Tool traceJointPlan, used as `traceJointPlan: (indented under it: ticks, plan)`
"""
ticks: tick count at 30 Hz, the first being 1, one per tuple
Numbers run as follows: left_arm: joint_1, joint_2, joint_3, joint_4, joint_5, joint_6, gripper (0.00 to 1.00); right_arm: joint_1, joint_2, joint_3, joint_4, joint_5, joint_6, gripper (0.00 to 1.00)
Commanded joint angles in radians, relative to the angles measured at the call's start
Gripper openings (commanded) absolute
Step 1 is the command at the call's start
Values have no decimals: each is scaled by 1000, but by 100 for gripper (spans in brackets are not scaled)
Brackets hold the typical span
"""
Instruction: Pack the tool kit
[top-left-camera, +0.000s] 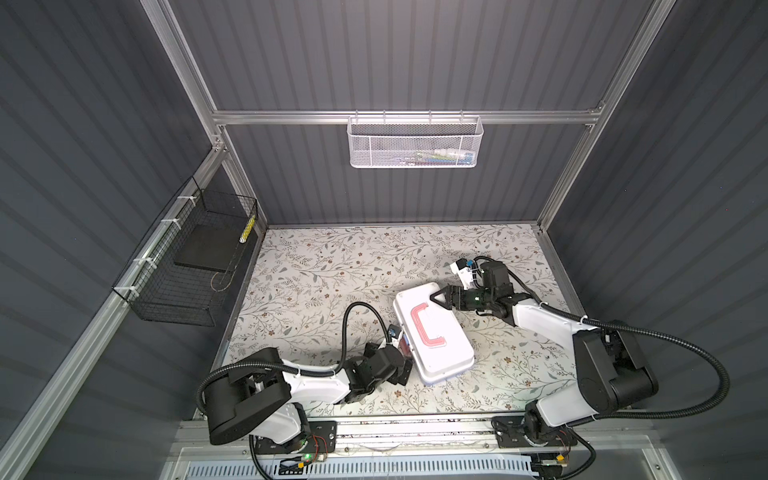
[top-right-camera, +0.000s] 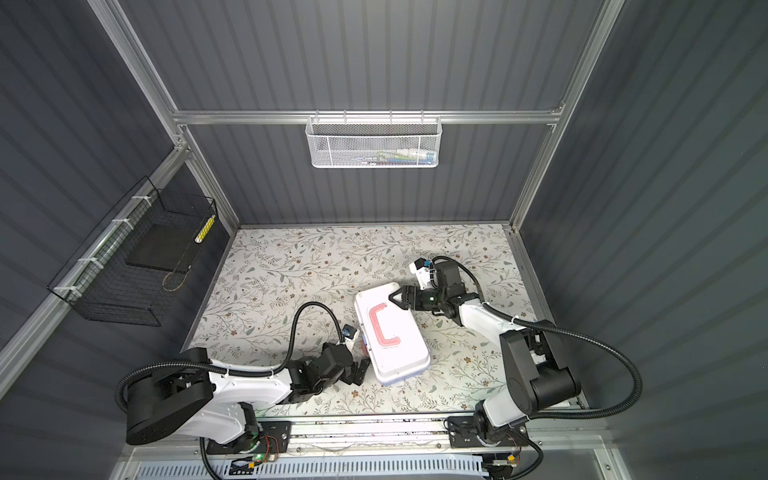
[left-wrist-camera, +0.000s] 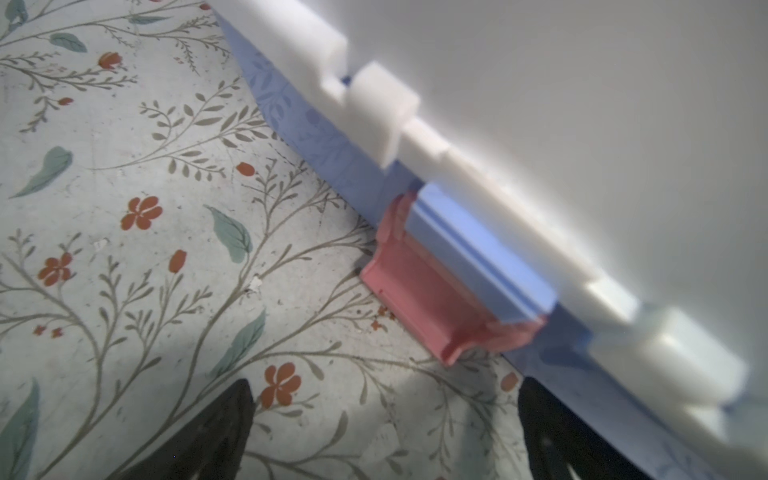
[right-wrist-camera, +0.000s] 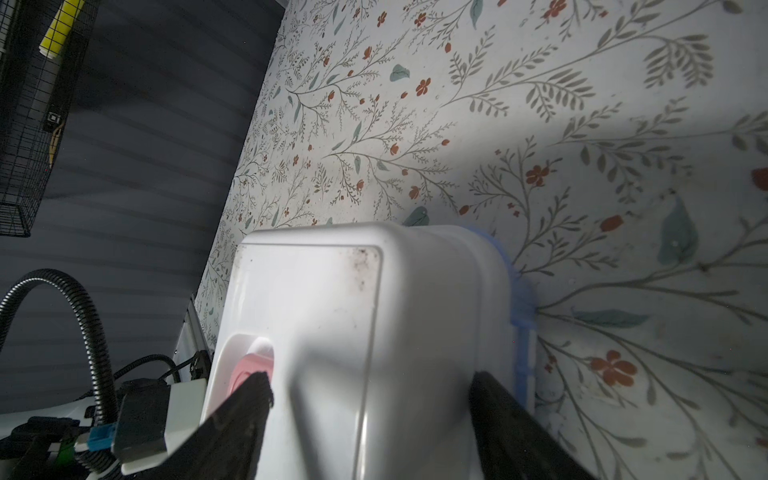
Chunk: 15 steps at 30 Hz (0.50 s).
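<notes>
Tool kit (top-left-camera: 451, 353) closed — left fingers (left-wrist-camera: 199, 436) spread beside its pink latch (left-wrist-camera: 419, 299).

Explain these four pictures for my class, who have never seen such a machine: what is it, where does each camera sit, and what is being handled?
It is a robot with two arms, each ending in a two-fingered hand. Two pictures look down from overhead, and two come from cameras on the wrists. On the floral table lies a shut tool kit box with a pink handle. The left hand is open and empty, facing the box's pink latch. The right hand straddles the box's far end; whether it squeezes, I cannot tell. A white mesh basket and a black wire basket hang on the walls.
</notes>
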Motion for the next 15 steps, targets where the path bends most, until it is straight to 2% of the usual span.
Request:
traceJointPlan:
  ticks: [1,4,9,15]
  plan:
    - [36,13,-8,44,-50,5,100,13,9,-21,-20,-49,8,78]
    - [80,41,-13,85,-6,24,100,13,6,-28,-22,-49,9,78]
    - [94,69,1,82,-1,36,100,13,0,-37,-18,-46,14,78]
    - [93,7,-26,11,-17,-20,100,13,17,-35,3,-49,21,77]
